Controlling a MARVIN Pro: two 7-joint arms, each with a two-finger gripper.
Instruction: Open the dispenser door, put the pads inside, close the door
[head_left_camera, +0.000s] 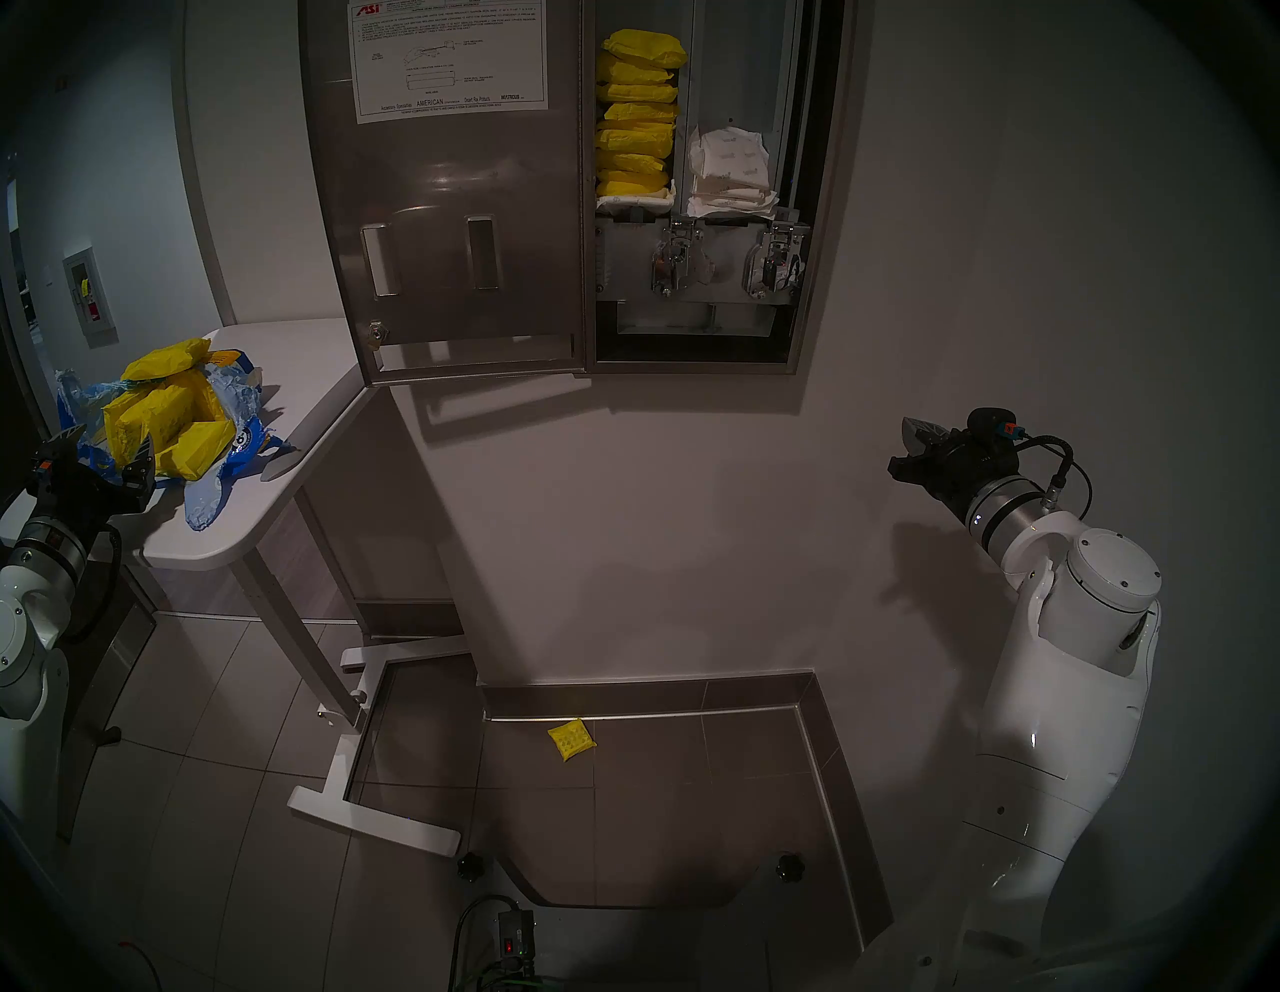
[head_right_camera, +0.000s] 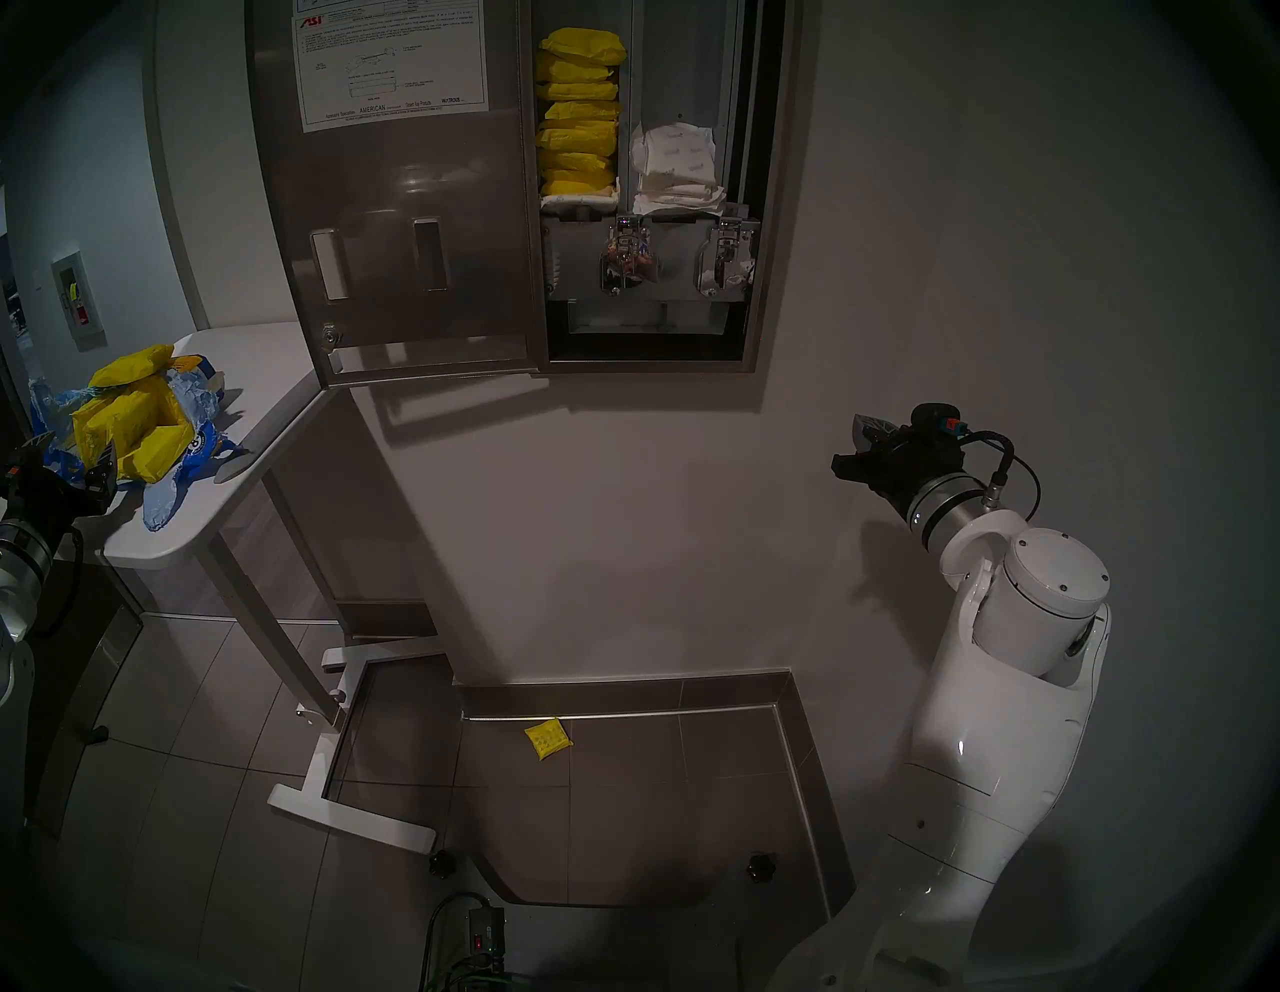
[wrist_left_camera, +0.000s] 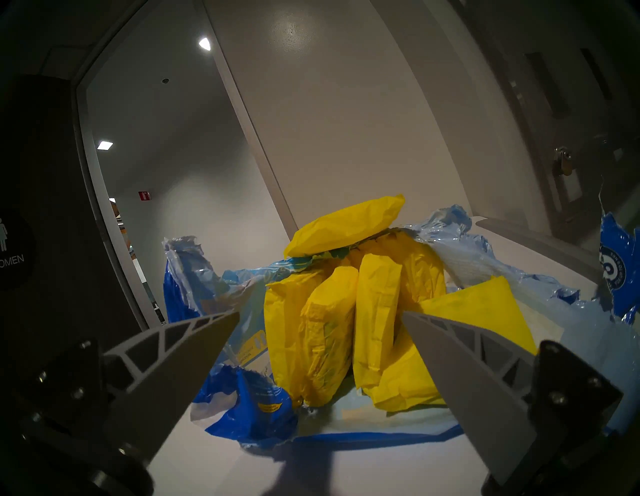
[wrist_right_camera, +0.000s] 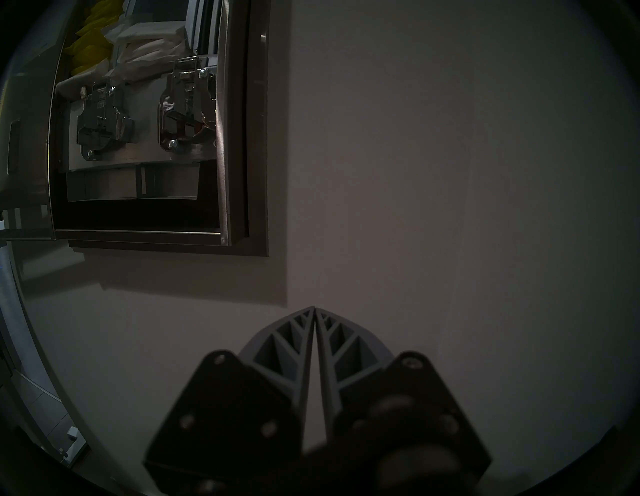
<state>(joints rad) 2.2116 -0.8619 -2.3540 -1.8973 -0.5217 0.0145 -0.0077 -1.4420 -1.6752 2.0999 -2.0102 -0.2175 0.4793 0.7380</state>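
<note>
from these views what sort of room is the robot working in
Most likely a public women's restroom. A dark door sign shows a woman figure and "OMEN", a stainless-steel wall dispenser holds yellow-wrapped pads, and the floor has grey tiles.

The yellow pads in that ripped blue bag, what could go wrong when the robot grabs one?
1. The yellow pads lean loosely together between the open left gripper fingers, so it might pinch two, or snag the torn blue bag.
2. One pad on the floor hints that they can slip; another could fall.
3. The left chute's stack reaches high, so space looks tight.
</note>
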